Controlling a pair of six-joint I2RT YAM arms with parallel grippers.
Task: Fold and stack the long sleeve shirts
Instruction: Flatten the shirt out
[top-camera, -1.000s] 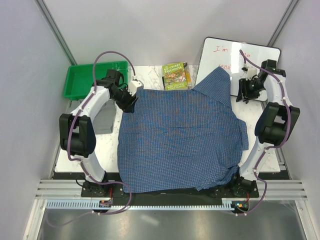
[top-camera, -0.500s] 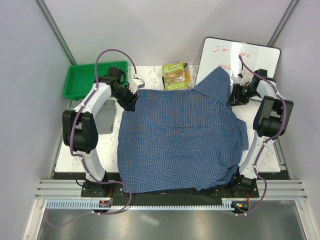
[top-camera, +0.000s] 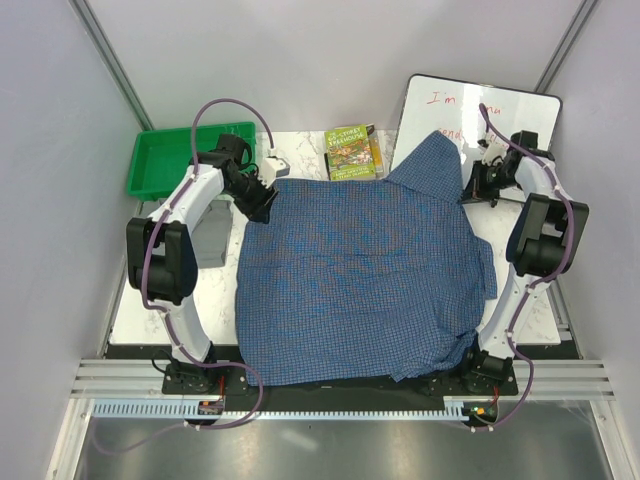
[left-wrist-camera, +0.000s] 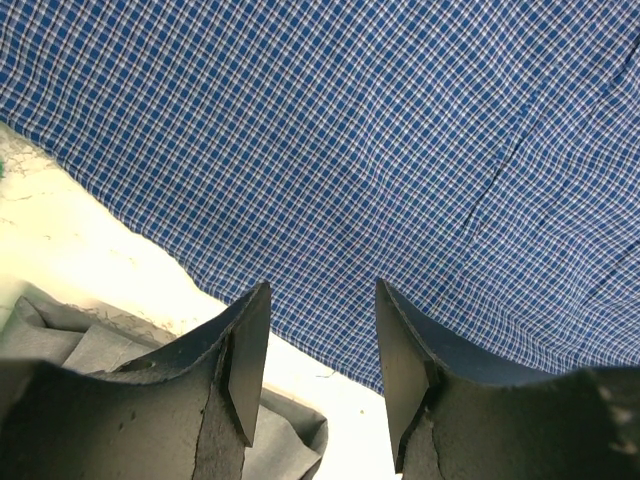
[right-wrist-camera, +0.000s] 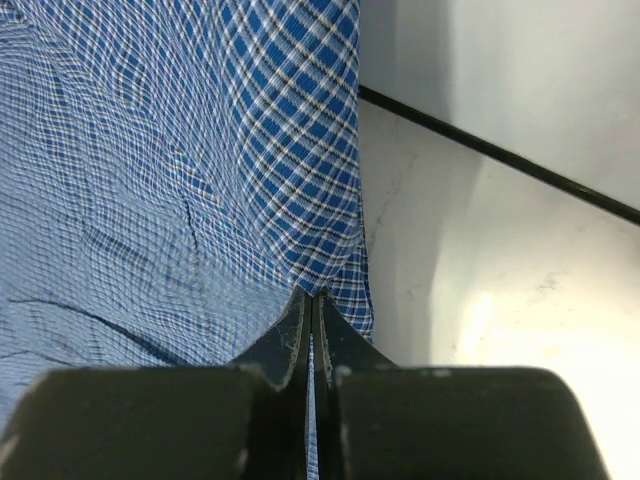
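The blue shirt (top-camera: 360, 280) is lying spread across the bench (top-camera: 215, 300). At its far-left corner the left end effector (left-wrist-camera: 318, 300) is hovering, spread. At the far right, the right end effector (right-wrist-camera: 309, 298), spread a moment ago, is now pinching the hem, probably starting a fold.

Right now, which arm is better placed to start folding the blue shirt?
Right, likely. The right gripper is shut on the blue shirt at its far right edge; the left gripper hangs open over the far left edge, gripping nothing.
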